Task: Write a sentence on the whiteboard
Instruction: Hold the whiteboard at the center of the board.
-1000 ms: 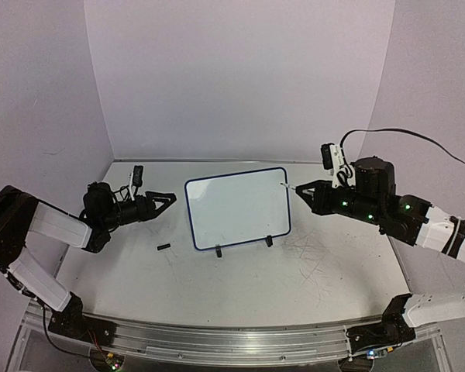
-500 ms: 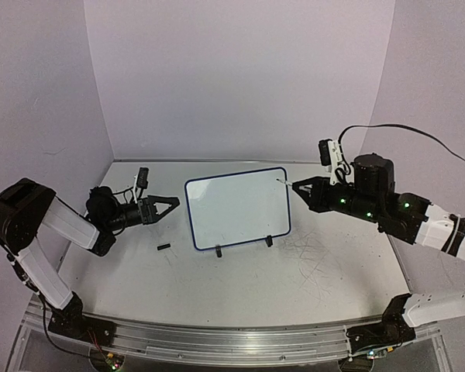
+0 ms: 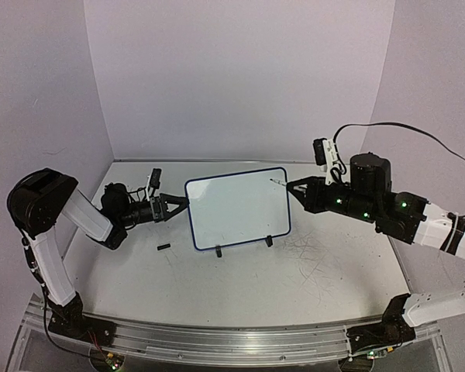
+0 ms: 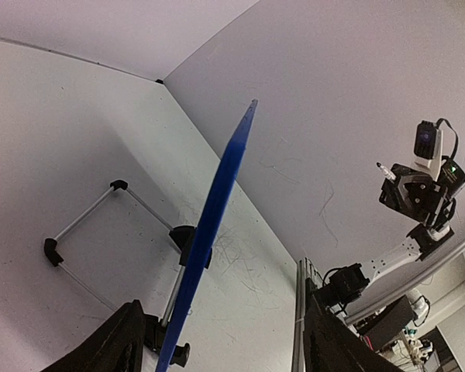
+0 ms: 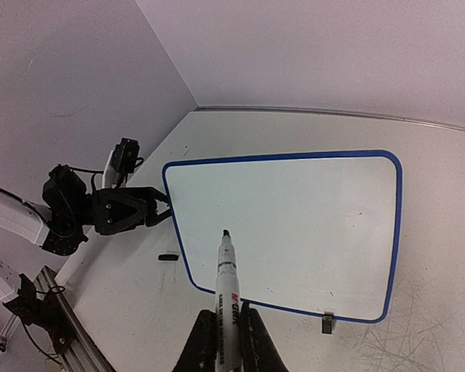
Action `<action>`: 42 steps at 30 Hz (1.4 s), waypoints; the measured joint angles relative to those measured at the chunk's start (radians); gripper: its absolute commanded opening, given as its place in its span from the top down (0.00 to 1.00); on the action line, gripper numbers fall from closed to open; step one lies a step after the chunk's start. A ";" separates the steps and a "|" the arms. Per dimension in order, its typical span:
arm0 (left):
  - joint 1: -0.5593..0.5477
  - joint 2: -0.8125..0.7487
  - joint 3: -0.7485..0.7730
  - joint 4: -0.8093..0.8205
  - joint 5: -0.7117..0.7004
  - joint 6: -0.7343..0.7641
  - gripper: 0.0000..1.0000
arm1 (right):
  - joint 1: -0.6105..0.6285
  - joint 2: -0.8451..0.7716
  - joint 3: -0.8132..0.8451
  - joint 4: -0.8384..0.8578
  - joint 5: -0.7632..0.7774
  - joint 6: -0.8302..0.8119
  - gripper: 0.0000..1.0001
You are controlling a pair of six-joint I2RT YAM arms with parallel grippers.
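The whiteboard (image 3: 236, 205) stands tilted on its wire stand (image 4: 85, 217), blue-rimmed and blank. My left gripper (image 3: 180, 206) is open at the board's left edge. In the left wrist view the blue edge (image 4: 217, 225) runs between my spread fingers (image 4: 116, 345), closer to the left one, with no clear contact. My right gripper (image 3: 294, 188) is shut on an uncapped white marker (image 5: 226, 287). The marker's tip (image 3: 273, 182) is near the board's upper right corner. In the right wrist view the tip hangs in front of the board face (image 5: 294, 217).
A small black marker cap (image 3: 163, 248) lies on the table in front of the board's left side, also in the right wrist view (image 5: 168, 256). The board's black feet (image 3: 218, 250) face the near side. A metal rail (image 3: 232, 345) runs along the near edge.
My left gripper has moved right, up to the board's left edge. My right gripper has moved left with the marker, closer to the board's upper right corner.
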 measured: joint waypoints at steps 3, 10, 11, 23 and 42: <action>0.000 0.016 0.024 0.001 0.027 0.000 0.36 | 0.003 0.000 0.000 0.000 0.002 0.000 1.00; -0.002 0.041 0.044 0.011 0.055 -0.001 0.55 | 0.016 0.025 0.000 0.007 0.003 0.000 1.00; -0.001 0.042 0.044 0.011 0.057 0.000 0.57 | 0.019 0.029 0.001 0.009 0.003 0.000 1.00; -0.001 0.100 0.091 0.026 0.091 0.009 0.73 | 0.059 0.127 0.062 0.032 0.026 -0.007 1.00; 0.000 0.146 0.115 0.071 0.137 0.142 1.00 | 0.171 0.298 0.222 0.036 0.106 -0.028 1.00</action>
